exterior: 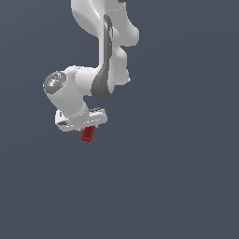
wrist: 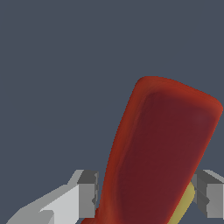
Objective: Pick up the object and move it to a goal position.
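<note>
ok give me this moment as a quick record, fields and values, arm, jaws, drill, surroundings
arm: white Panda, reaching down from the top of the exterior view
gripper: jaws on either side of the drill
object: red toy drill, sticking out below the gripper
yellow part: small patch at the drill's edge
surroundings: plain dark grey-blue, no goal marker visible

Upper links of the arm (exterior: 105,28) cut off by the exterior view's top edge. Most of the drill (exterior: 87,133) hidden behind the claw (exterior: 87,127) there, only a small red stub showing below; dark tip not to be made out. In the wrist view, drill (wrist: 162,153) running off the bottom edge, both fingers (wrist: 87,194) cropped too, yellow patch half hidden near the right finger. Contact between pads and drill hard to confirm.
</note>
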Controlling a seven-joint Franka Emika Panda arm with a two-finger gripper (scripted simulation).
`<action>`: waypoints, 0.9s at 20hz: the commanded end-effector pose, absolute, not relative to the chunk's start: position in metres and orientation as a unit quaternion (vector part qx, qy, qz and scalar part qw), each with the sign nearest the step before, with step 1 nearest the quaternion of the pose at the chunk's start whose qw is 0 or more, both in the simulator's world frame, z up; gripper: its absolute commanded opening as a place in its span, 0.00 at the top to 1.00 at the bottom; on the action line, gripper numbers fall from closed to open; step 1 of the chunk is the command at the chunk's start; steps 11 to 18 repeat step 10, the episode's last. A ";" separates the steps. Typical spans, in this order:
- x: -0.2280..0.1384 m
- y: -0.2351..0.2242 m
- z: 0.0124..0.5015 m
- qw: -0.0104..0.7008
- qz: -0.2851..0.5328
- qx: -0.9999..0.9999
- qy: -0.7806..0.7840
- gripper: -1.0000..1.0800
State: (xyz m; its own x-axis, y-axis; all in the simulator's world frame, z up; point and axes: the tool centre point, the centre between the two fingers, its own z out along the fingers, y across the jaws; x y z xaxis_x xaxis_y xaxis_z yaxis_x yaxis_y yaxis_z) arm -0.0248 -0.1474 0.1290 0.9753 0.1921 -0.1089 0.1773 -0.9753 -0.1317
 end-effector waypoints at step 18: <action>-0.029 -0.183 0.171 0.060 0.059 -0.992 -0.094 1.00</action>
